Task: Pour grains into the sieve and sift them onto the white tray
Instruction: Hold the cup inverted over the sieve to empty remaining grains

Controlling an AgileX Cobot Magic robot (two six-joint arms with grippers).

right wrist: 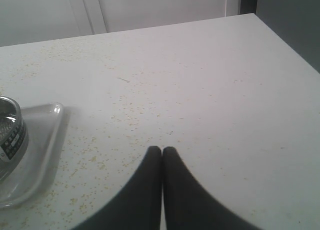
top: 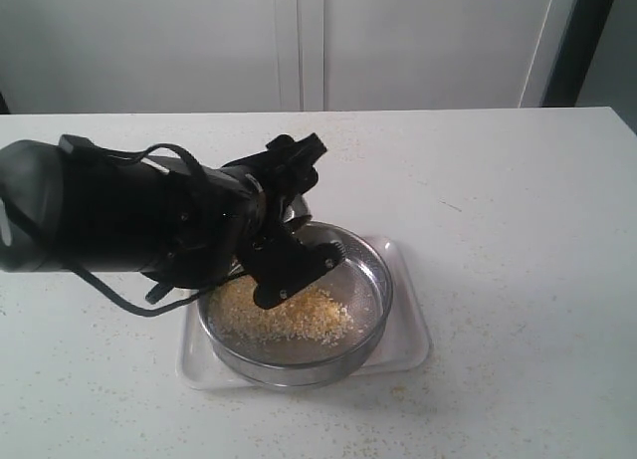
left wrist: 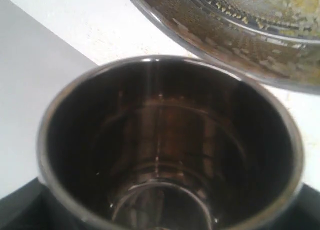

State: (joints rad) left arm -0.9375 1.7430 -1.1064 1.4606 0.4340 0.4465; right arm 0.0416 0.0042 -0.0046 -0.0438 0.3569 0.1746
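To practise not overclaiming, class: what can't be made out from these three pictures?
Left wrist view: the cup fills the frame; the frame edge cuts off the sieve.
Exterior view: the left arm hides most of the cup; the sieve and grains cover the white tray's middle, hiding anything sifted through.
Right wrist view: the edge cuts off sieve and tray.
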